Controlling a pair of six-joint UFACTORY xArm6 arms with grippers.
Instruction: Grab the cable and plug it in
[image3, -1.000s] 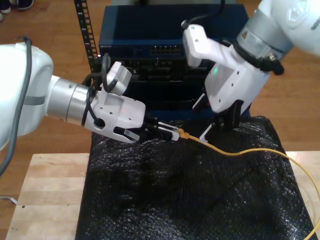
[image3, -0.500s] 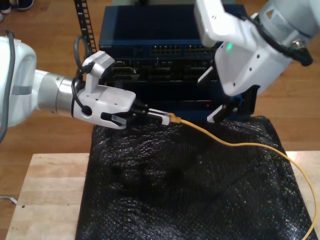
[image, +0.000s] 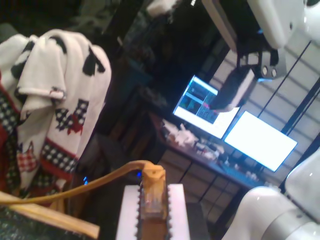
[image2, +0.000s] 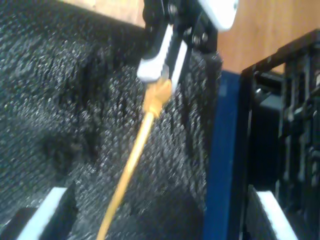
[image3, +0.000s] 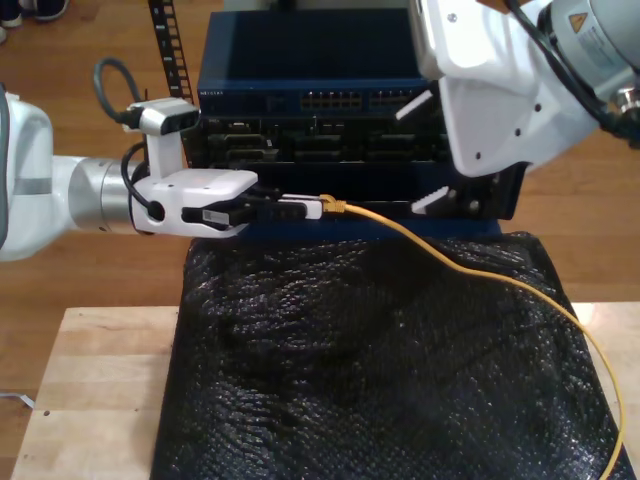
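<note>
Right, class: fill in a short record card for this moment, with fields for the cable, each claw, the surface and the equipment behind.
cable: yellow-orange cable, plug end clamped in my first claw, the rest trailing over the mat toward the exterior view's right
first claw: my first claw shut on the plug, level, pointing toward the exterior view's right in front of the rack
second claw: my second claw open, holding nothing, raised before the rack
surface: black mat on a wooden table
behind: blue network rack with port rows
</note>
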